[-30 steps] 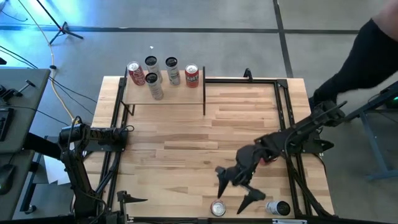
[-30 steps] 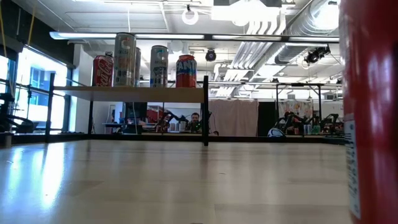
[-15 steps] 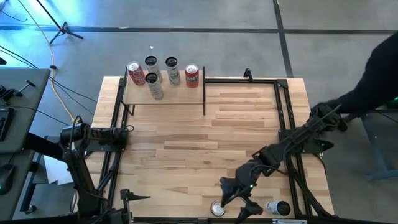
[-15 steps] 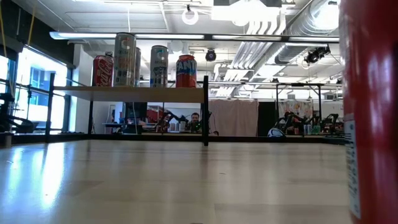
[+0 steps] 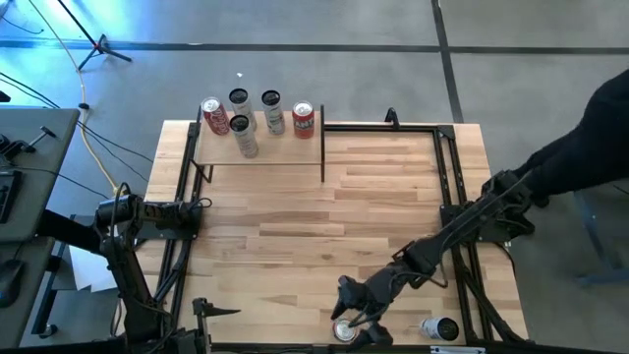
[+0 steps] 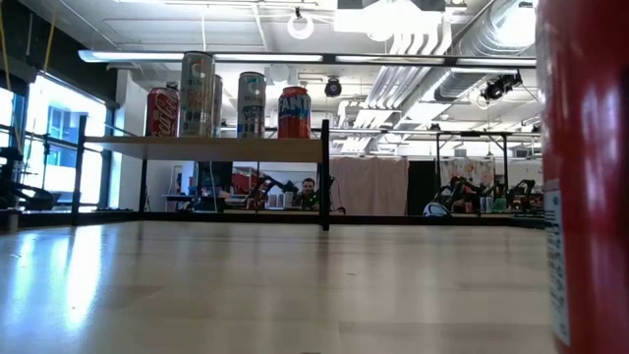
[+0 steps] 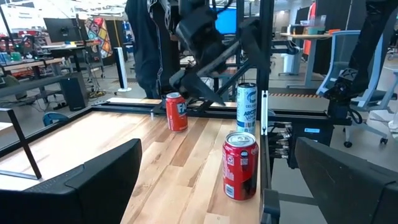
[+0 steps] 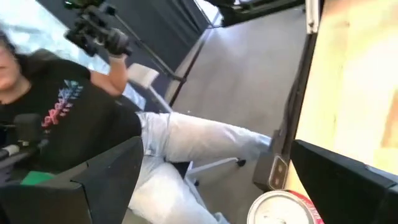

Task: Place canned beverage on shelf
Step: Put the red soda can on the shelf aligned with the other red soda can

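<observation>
A silver-topped, red-rimmed can [image 5: 344, 331] stands at the table's near edge. My right gripper [image 5: 359, 320] hovers open just above it, slanting down. In the right wrist view the can's top [image 8: 285, 209] shows low between the two fingers [image 8: 217, 143]. The left wrist view shows that gripper [image 7: 199, 84] over a red can [image 7: 176, 111]. The shelf [image 5: 285, 147], a small pale board at the far left, carries several upright cans [image 5: 303, 120] on its top [image 6: 206, 147]. My left gripper [image 5: 201, 206] waits open at the table's left side, pointing level across it [image 7: 217, 143].
A tall pale can [image 5: 439, 327] stands near the right front corner. Another red can [image 7: 240, 165] stands under my right arm beside the black frame rail [image 7: 264, 155]. A red can [image 6: 580, 177] fills the low view's right. A person [image 5: 590, 138] stands right of the table.
My right gripper has moved toward the table's near edge and down onto the spot above the silver-topped can, rolling its wrist as it went. Its fingers have stayed open. The cans have not moved.
</observation>
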You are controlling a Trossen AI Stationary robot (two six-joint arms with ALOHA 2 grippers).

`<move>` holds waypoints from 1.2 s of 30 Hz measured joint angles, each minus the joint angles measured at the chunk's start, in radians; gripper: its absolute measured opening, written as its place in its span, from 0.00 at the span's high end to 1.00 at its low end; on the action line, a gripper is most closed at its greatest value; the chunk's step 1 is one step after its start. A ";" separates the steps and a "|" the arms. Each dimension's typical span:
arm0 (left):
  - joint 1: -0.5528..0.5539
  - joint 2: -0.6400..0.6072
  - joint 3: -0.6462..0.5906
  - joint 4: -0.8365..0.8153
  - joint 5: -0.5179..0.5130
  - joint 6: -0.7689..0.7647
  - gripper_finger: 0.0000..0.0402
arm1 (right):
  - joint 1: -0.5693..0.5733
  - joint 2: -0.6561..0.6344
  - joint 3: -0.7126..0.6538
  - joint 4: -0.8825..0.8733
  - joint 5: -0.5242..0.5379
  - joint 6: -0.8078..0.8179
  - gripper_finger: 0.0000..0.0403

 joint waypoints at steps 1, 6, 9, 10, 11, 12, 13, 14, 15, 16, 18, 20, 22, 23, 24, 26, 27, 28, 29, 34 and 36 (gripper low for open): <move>0.001 0.000 0.000 0.000 0.000 0.000 0.01 | 0.002 0.012 0.000 0.004 0.001 0.002 0.02; 0.002 0.000 0.000 0.000 0.015 -0.007 0.01 | 0.010 0.068 0.000 0.048 -0.003 0.075 0.02; 0.002 0.000 0.000 0.000 0.036 -0.030 0.01 | 0.007 0.089 0.000 0.049 -0.001 0.153 0.02; 0.002 0.000 0.000 0.000 0.041 -0.038 0.01 | 0.006 0.091 0.000 0.046 -0.001 0.175 0.02; 0.002 0.000 0.000 0.000 0.047 -0.043 0.01 | 0.007 0.091 -0.001 0.045 -0.002 0.197 0.02; 0.002 0.000 0.000 0.000 0.052 -0.045 0.01 | 0.008 0.089 -0.001 0.046 -0.008 0.216 0.02; 0.002 0.000 0.000 0.000 0.053 -0.045 0.01 | 0.008 0.084 -0.001 0.039 -0.014 0.229 0.02; 0.002 0.000 0.000 0.000 0.053 -0.045 0.01 | 0.008 0.080 0.001 0.020 -0.015 0.235 0.02; 0.002 0.000 0.000 0.000 0.053 -0.044 0.01 | 0.008 0.078 0.011 -0.020 -0.017 0.238 0.02; 0.002 0.000 0.000 0.000 0.053 -0.044 0.01 | 0.008 0.078 0.027 -0.077 -0.012 0.237 0.02; 0.004 0.000 0.000 0.000 0.053 -0.044 0.01 | 0.008 0.081 0.073 -0.228 0.016 0.224 0.02; 0.005 0.000 0.000 0.000 0.053 -0.042 0.01 | 0.008 0.088 0.129 -0.393 0.067 0.187 0.02; 0.008 0.000 0.000 -0.001 0.052 -0.042 0.01 | 0.008 0.089 0.177 -0.547 0.133 0.149 0.02; 0.009 0.000 0.000 -0.004 0.052 -0.042 0.01 | 0.007 0.089 0.198 -0.588 0.163 0.132 0.02; 0.009 0.000 0.000 -0.006 0.052 -0.042 0.01 | 0.007 0.089 0.218 -0.619 0.185 0.122 0.02; 0.010 0.000 0.000 -0.008 0.052 -0.042 0.01 | 0.007 0.088 0.247 -0.679 0.210 0.102 0.02; 0.010 0.000 0.000 -0.008 0.052 -0.042 0.01 | 0.007 0.091 0.250 -0.682 0.211 0.101 0.02; 0.010 0.000 0.000 -0.008 0.053 -0.042 0.01 | 0.008 0.097 0.251 -0.677 0.210 0.103 0.02; 0.010 0.000 0.000 -0.008 0.054 -0.042 0.01 | 0.009 0.105 0.251 -0.678 0.208 0.109 0.02; 0.010 0.000 0.000 -0.020 0.055 -0.042 0.01 | 0.010 0.166 0.251 -0.659 0.146 0.151 0.02; 0.010 0.000 0.000 -0.023 0.055 -0.042 0.01 | 0.010 0.192 0.250 -0.635 0.104 0.168 0.02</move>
